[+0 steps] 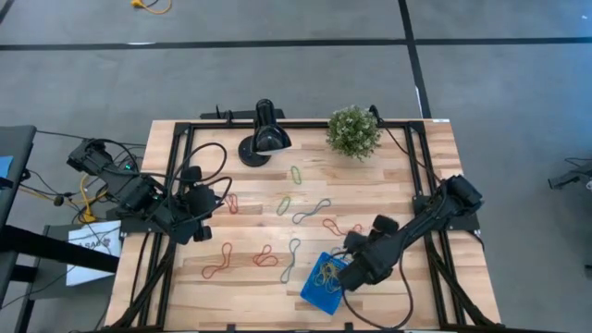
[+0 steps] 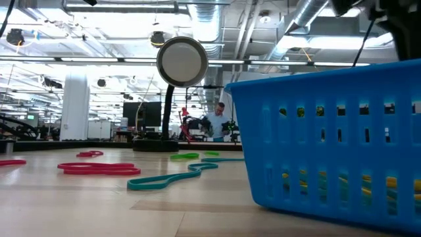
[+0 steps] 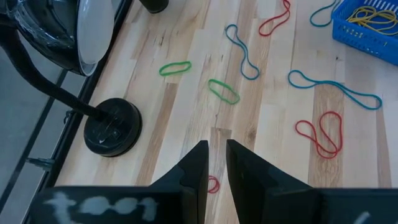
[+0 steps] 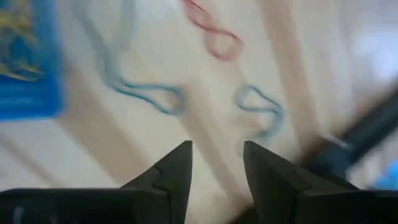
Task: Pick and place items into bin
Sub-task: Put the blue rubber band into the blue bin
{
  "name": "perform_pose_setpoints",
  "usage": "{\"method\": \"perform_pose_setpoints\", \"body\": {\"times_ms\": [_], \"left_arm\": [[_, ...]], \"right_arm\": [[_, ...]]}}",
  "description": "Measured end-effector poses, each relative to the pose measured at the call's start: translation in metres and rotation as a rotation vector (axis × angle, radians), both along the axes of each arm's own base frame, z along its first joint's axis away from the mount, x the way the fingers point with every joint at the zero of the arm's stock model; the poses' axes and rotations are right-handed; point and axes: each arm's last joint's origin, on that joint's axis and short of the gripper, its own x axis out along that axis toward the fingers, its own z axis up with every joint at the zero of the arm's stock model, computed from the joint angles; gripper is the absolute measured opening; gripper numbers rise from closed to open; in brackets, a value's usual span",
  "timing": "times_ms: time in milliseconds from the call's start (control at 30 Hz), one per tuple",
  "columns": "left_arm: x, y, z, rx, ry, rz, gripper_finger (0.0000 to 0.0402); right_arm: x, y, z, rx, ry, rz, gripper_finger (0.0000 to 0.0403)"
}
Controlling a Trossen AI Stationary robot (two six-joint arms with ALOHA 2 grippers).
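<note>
Beside the bin [image 1: 319, 294], my right gripper [image 1: 349, 276] hangs spread, empty; nearest grey band [image 1: 290, 260] lies leftward, pointing away.

Bright blue bin [image 1: 324, 282] filled with yellow bands [image 1: 326, 271], red [image 1: 217, 269], green [image 1: 296, 174] and teal loops [image 1: 290, 259] scattered on pale wooden table [image 1: 407, 180], black lamp [image 1: 265, 134]

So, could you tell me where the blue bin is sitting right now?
In the high view the blue bin sits near the table's front edge, right of centre, directly beside the right gripper, with yellow bands inside and a teal band just to its left.
</note>
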Motion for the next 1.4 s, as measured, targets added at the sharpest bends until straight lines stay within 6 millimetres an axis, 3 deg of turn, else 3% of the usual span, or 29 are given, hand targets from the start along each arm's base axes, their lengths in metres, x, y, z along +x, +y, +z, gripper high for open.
{"method": "perform_pose_setpoints", "body": {"times_ms": [233,367,533,733,1033,1400], "left_arm": [[0.000,0.000,0.000,-0.004,0.003,-0.003,0.0046],[0.000,0.000,0.000,-0.004,0.004,-0.002,0.0046],[0.000,0.000,0.000,-0.004,0.004,-0.003,0.0046],[0.000,0.000,0.000,0.000,0.007,-0.009,0.0046],[0.000,0.000,0.000,-0.001,0.006,-0.009,0.0046],[0.000,0.000,0.000,-0.001,0.006,-0.009,0.0046]], "right_arm": [[-0.040,-0.026,0.020,0.007,-0.107,-0.094,0.0138],[-0.072,-0.044,0.018,0.020,-0.177,-0.188,0.0138],[-0.092,-0.055,-0.018,0.103,-0.290,-0.237,0.0139],[-0.110,-0.072,-0.057,0.005,-0.197,-0.257,0.0140],[-0.112,-0.088,-0.086,0.044,-0.193,-0.294,0.0153],[-0.109,-0.101,-0.097,0.075,-0.189,-0.307,0.0171]]}}
